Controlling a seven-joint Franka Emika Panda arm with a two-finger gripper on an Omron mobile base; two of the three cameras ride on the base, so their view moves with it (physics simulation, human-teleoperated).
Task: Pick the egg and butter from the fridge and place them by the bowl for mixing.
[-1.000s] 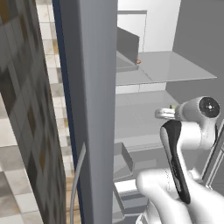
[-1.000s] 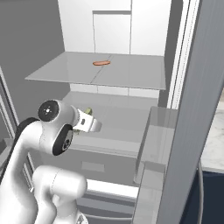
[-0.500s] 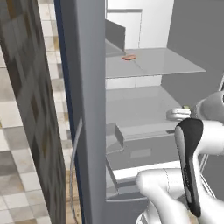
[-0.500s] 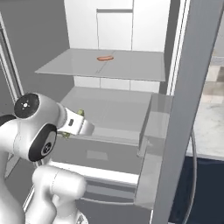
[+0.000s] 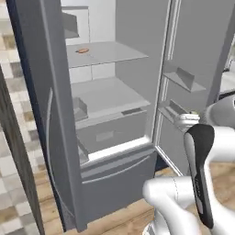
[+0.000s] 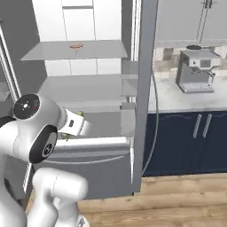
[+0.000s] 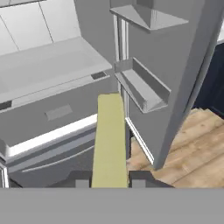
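My gripper [image 7: 109, 180] is shut on the butter [image 7: 109, 140], a yellow-olive stick that juts forward between the two dark fingertips [image 7: 81, 179]. It hangs outside the open grey fridge [image 7: 52, 65], in front of its lower drawers. From the right base view the gripper [image 6: 77, 122] sits just past my white forearm, with a bit of the butter [image 6: 80, 114] showing at its tip. The left base view catches the gripper [image 5: 188, 120] beside the fridge's [image 5: 105, 101] right door. The egg and the bowl are out of view.
A brownish-orange lump [image 6: 76, 45] lies on the fridge's upper shelf. The open right door [image 6: 144, 88] with its bins [image 7: 144, 87] stands close to my hand. Beyond it are a counter with a coffee machine [image 6: 197, 71], dark blue cabinets [image 6: 195, 137] and wooden floor [image 7: 192, 131].
Both base views have swung right and back, so the fridge sits further left and more of the counter has come into sight in the right one. The gripper stays shut on the butter.
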